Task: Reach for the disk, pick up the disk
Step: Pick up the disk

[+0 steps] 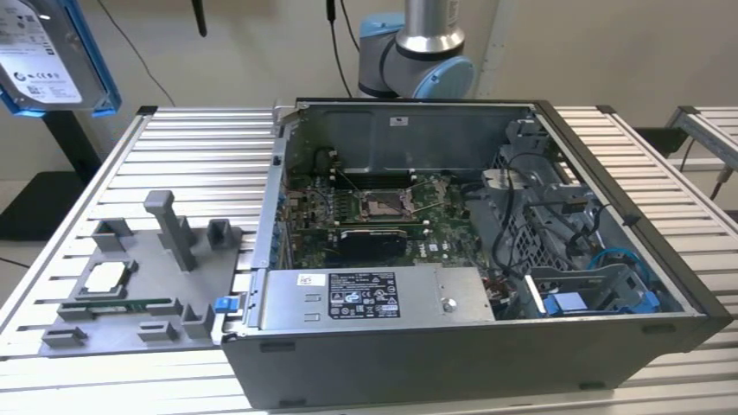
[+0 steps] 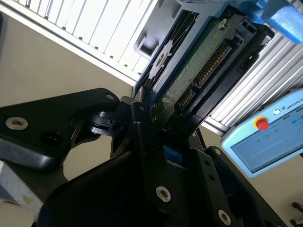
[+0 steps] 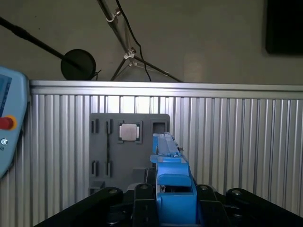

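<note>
Black metal gripper [image 2: 165, 120] is clamping the flat silver-grey disk [image 1: 47, 52] by its blue plastic caddy | disk is hanging high near the ribbed bench [image 1: 173, 164] far corner, exterior view's left | advice: a firm, centred squeeze, no tilting

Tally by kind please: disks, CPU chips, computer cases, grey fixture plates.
disk: 1
CPU chip: 1
computer case: 1
grey fixture plate: 1
Total: 4
</note>
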Controlling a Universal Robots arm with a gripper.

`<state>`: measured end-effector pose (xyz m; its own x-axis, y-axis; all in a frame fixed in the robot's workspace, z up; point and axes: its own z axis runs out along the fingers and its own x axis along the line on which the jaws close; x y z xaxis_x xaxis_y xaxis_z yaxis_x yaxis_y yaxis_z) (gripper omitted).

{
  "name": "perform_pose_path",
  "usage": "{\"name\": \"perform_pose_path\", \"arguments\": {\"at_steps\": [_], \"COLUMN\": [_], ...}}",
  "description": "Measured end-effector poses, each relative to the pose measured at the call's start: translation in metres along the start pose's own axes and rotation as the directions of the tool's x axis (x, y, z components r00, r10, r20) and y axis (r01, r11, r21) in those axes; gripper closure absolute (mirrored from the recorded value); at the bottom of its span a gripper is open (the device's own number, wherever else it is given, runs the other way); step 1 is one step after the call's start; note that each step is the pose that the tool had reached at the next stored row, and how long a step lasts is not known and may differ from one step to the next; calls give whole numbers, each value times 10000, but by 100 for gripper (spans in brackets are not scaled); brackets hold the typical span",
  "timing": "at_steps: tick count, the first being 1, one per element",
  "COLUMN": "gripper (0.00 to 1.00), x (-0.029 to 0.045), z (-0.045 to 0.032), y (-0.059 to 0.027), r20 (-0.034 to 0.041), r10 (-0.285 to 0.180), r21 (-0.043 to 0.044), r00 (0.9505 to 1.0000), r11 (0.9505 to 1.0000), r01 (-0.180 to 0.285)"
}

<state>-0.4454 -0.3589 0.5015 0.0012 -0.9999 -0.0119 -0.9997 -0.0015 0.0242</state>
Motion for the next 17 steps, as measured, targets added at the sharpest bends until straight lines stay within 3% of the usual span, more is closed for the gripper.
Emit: {"name": "perform_pose_path", "arguments": {"at_steps": [5,12,17], "gripper": [100,100,100], "x": [0,-2,-2], "z": [-34,-158,-160], "y": [4,8,7], "r20": [0,1,13], "r10": [0,0,-1], "r21": [0,2,2], "r00": [10000,10000,10000], "r11": [10000,10000,10000], "r01": [0,0,1]}}
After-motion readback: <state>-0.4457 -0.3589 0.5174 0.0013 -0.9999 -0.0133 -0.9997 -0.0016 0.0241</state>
